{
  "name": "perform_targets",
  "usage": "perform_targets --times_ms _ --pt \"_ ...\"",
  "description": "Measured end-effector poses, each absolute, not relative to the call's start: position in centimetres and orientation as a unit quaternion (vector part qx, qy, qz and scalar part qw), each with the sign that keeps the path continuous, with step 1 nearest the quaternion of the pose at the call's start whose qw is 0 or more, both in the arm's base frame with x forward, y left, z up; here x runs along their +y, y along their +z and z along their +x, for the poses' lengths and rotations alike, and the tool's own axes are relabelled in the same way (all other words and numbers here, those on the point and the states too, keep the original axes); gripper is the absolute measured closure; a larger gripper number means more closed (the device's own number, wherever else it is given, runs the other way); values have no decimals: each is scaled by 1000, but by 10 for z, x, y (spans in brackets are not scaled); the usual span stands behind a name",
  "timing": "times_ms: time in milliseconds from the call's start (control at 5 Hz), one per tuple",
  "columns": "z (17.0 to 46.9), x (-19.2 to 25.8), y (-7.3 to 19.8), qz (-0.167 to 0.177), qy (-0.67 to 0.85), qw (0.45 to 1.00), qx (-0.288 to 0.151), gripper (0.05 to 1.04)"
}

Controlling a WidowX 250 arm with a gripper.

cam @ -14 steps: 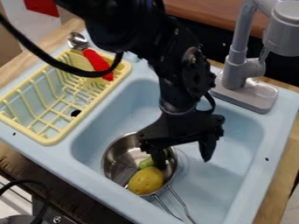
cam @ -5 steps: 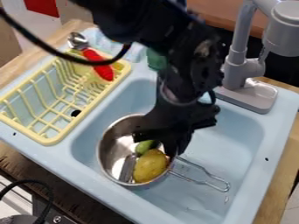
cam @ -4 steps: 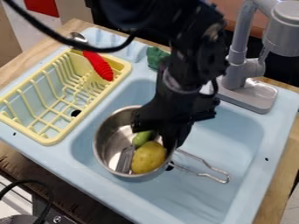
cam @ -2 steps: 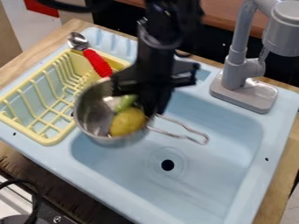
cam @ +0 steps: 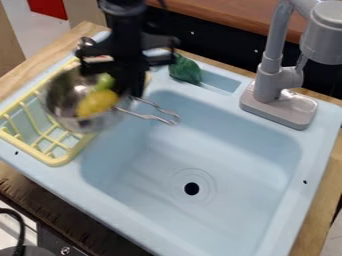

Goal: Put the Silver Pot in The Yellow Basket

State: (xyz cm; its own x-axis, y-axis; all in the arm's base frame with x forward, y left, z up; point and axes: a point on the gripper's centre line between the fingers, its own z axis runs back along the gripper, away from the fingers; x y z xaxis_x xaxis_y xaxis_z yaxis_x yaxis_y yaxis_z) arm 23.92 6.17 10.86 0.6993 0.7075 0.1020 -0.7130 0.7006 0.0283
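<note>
Silver pot (cam: pixel 60 97) — round, shiny, wire-handled.

The sink (cam: pixel 230 212) is being viewed closely from above at a slant, its bottom corner being cut off; the far side is being faced, with the tap (cam: pixel 270 65) being seen upper right, the yellow basket (cam: pixel 52 161) left.

Wooden counter (cam: pixel 319 200) held light blue sink (cam: pixel 254 205), round drain (cam: pixel 192 188) in its floor. Yellow basket (cam: pixel 57 159) sat on sink's left ledge, gray faucet (cam: pixel 269 75) stood at back right, green item (cam: pixel 185 70) lay along back ledge.
</note>
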Motion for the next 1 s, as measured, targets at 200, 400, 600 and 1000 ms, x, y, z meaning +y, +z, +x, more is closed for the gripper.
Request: perform_targets --times_ms 200,400,600,1000 --pt "240 92 105 40 389 920 -37 1023" --pt "240 112 94 52 375 925 -35 1023" --pt "239 118 89 46 365 929 -44 1023" --pt "234 117 73 45 369 928 -34 1023"
